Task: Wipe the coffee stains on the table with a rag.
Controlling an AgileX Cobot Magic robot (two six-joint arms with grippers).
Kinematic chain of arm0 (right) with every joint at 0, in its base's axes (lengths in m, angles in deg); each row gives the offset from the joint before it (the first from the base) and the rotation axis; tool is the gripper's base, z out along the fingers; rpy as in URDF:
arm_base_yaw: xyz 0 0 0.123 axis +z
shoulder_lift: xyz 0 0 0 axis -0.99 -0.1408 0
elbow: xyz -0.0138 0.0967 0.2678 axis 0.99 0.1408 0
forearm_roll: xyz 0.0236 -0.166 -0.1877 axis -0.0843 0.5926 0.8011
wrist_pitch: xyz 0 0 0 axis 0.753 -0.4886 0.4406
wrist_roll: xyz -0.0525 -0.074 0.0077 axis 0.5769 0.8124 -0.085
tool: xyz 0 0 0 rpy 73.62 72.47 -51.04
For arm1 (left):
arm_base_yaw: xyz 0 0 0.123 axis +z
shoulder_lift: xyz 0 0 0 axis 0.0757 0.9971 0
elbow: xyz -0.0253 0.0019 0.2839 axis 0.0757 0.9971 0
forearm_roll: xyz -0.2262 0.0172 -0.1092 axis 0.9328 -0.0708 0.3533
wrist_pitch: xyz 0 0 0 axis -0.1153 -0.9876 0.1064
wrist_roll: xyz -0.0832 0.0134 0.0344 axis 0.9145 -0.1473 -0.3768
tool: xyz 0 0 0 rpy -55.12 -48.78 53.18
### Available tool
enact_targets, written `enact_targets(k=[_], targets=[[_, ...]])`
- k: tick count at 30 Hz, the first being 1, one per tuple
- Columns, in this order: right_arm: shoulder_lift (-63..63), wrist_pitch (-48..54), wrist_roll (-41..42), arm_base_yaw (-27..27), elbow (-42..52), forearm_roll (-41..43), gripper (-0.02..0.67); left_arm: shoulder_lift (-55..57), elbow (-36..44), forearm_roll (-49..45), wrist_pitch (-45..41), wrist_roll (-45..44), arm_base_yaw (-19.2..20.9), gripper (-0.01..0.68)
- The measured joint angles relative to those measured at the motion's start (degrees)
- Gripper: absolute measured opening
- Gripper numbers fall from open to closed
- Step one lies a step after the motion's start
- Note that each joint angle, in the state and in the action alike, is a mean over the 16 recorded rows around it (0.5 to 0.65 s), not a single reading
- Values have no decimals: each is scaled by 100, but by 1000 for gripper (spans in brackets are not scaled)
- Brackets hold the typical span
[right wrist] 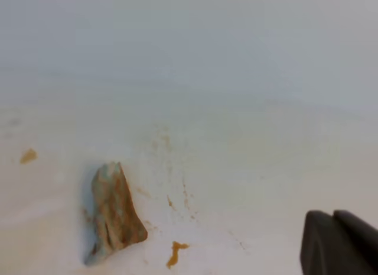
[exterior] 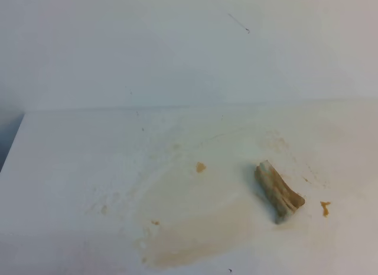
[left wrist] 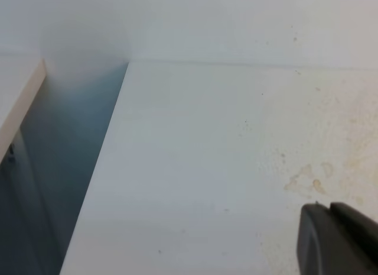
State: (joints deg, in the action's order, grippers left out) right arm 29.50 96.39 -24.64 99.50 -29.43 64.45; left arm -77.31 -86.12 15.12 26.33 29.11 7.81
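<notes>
The rag (exterior: 277,192), a tan, brown-stained cloth wad, lies on the white table (exterior: 71,168) right of centre. It also shows in the right wrist view (right wrist: 115,213). Coffee stains: a wide pale tan smear (exterior: 177,227), a small orange blotch (exterior: 201,167) and an orange drop (exterior: 325,208) right of the rag, which the right wrist view (right wrist: 175,251) shows too. Neither gripper shows in the exterior high view. The left gripper (left wrist: 331,207) and right gripper (right wrist: 332,214) are black, fingers together, empty, at the lower right of their wrist views, away from the rag.
A white wall (exterior: 177,44) rises behind the table. The table's left edge drops into a dark gap (left wrist: 71,168), with another white surface (left wrist: 18,103) beyond it. Faint tan speckles (left wrist: 307,177) mark the tabletop near the left gripper.
</notes>
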Motion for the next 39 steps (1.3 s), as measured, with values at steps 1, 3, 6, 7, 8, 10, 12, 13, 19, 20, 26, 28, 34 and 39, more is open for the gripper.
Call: enact_targets(k=[1, 3, 6, 7, 8, 10, 12, 13, 19, 20, 26, 28, 34, 39], targets=[[-5, -60, -51, 0, 57, 59, 0, 0, -13, 0, 0, 0, 0, 0], [-13, -148, -123, 0, 130, 137, 0, 0, 0, 0, 0, 0, 0, 0], [-17, -216, -166, 0, 157, 177, 0, 0, 27, 0, 0, 0, 0, 0], [-17, -228, -172, 0, 158, 183, 0, 0, 27, 0, 0, 0, 0, 0], [-17, -236, -176, 0, 158, 187, 0, 0, 40, 0, 0, 0, 0, 0], [-17, -242, -181, 0, 158, 191, 0, 10, 40, 0, 0, 0, -1, 0], [-8, -242, -185, -1, 160, 193, -1, 0, 40, 0, 0, 0, 0, 0], [4, -242, -187, -4, 160, 194, -1, 0, 40, 0, 0, 0, 0, 0], [216, -237, -193, -156, 164, 196, -1, -10, 80, 0, 0, 0, 1, 0], [279, -236, -194, -212, 164, 196, -1, -20, 80, 0, 0, 0, 1, 0], [815, -229, -200, -740, 168, 196, -1, -30, 94, 0, 0, 0, 2, 0], [1013, -227, -201, -962, 167, 198, -2, -20, 107, 0, 0, 0, 1, 0], [1473, -227, -206, -1537, 171, 202, -2, -20, 107, 0, 0, 0, 1, 0], [1641, -258, -208, -1780, 261, 206, -2, -20, 107, 0, 0, 0, 1, 0]])
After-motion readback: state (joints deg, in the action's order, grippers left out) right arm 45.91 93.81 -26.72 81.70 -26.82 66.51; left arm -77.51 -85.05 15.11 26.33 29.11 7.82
